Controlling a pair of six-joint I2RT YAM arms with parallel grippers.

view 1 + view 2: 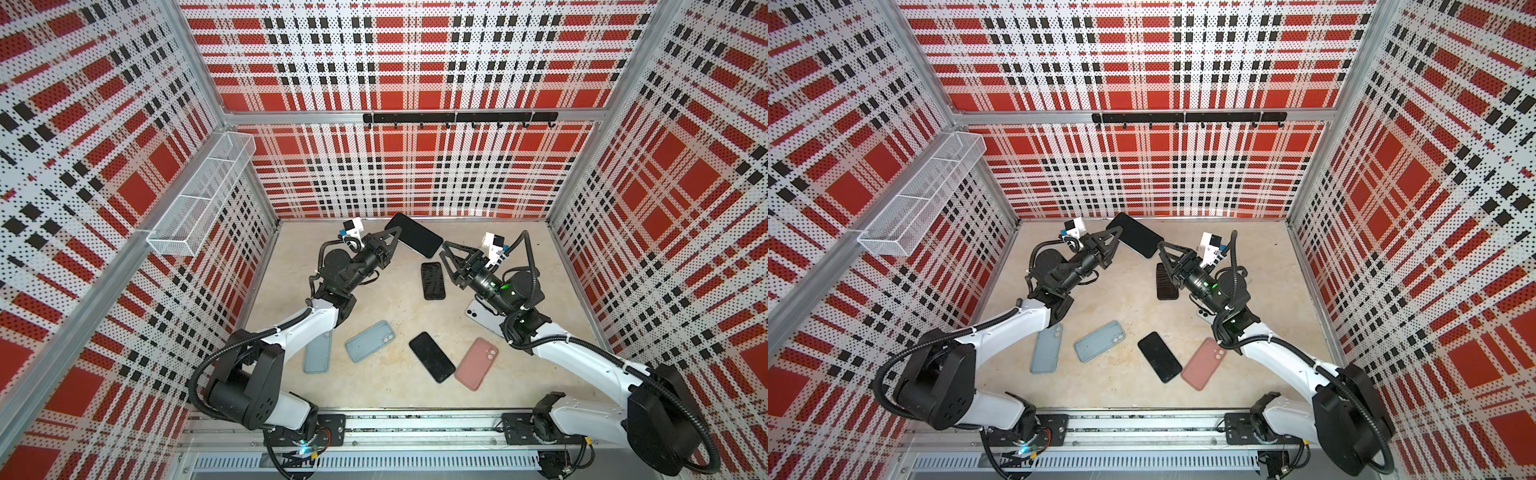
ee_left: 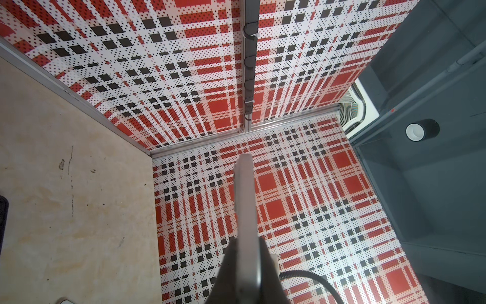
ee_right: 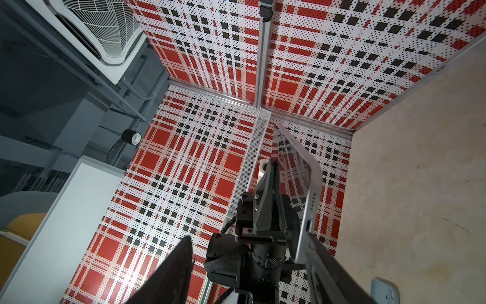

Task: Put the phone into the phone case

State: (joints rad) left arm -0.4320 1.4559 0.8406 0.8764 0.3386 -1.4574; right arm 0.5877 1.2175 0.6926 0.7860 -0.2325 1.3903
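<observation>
phone (image 1: pixel 413 235) above table (image 1: pixel 374 291), cases (image 1: pixel 370 340) lying nearer front

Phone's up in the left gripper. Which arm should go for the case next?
Left, probably. The left gripper is shut on the raised phone, but will soon be free. The right gripper is open, closing to take over the phone, and the black case lies on the table near it.

No legible txt, brands, nos. or signs anywhere in view.
</observation>
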